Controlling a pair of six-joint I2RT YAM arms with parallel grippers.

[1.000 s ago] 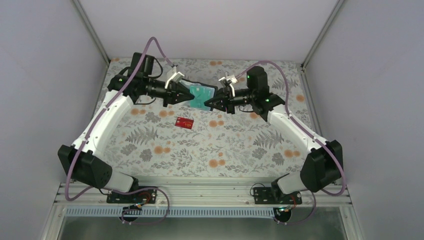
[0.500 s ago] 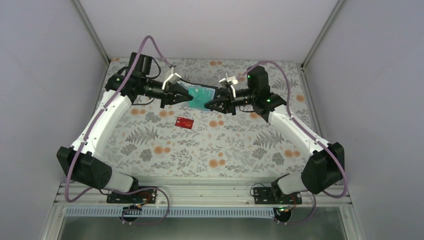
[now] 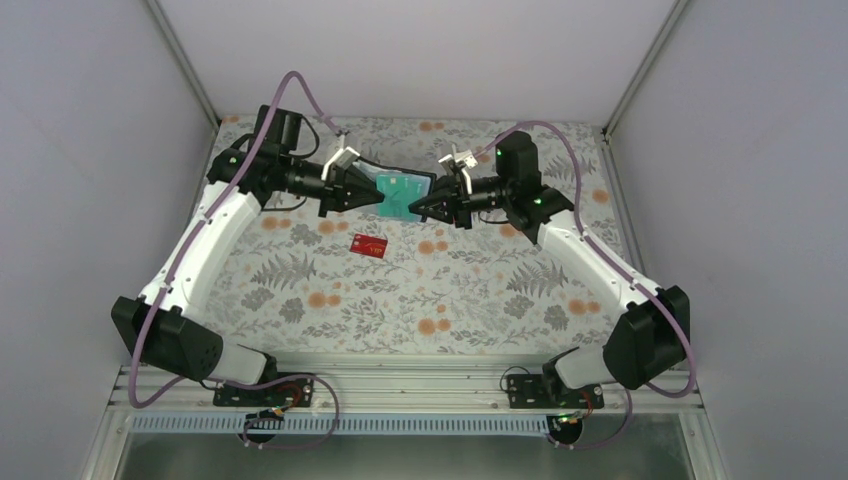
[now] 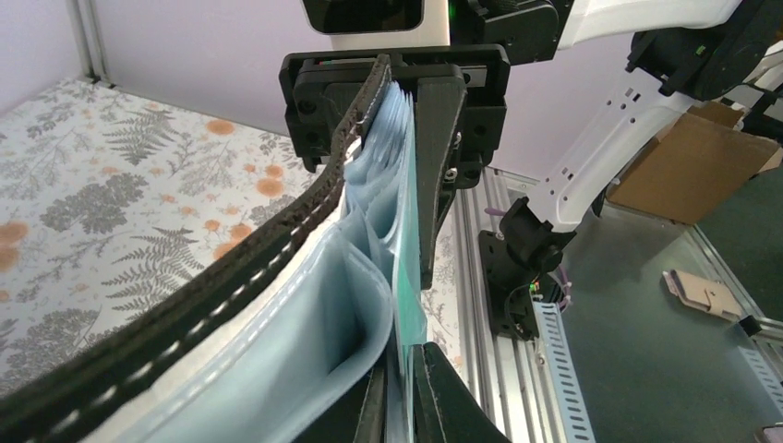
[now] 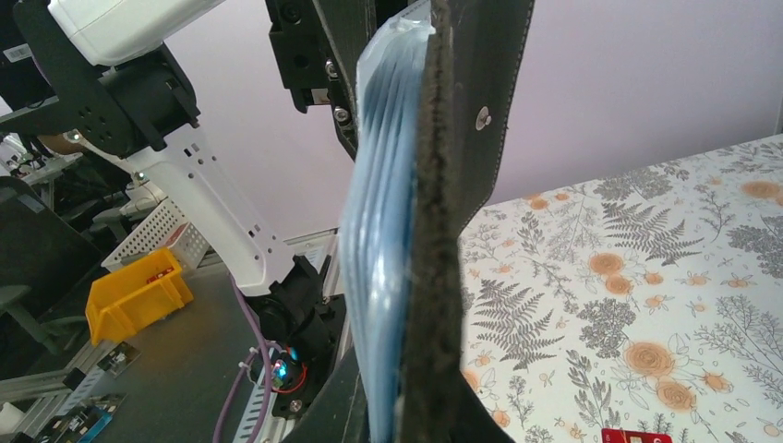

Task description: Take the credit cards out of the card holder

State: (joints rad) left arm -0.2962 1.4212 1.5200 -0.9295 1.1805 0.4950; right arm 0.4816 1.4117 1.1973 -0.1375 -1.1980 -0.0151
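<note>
The card holder (image 3: 405, 188) hangs in the air between my two grippers, over the far middle of the table. My left gripper (image 3: 378, 196) is shut on the holder's pale blue pockets (image 4: 314, 332). My right gripper (image 3: 421, 207) is shut on the holder's opposite end, and its black stitched edge (image 5: 443, 231) and blue pockets (image 5: 379, 231) stand upright in the right wrist view. A red card (image 3: 369, 245) lies flat on the table below. The other cards are hidden.
The floral table cover (image 3: 450, 290) spreads under both arms. Grey walls close the left, right and back. The aluminium rail (image 3: 420, 385) with the arm bases runs along the near edge.
My left arm has drawn back a little to the left, still gripping the holder's pockets. The right arm and the holder have barely moved. The red card has not moved.
</note>
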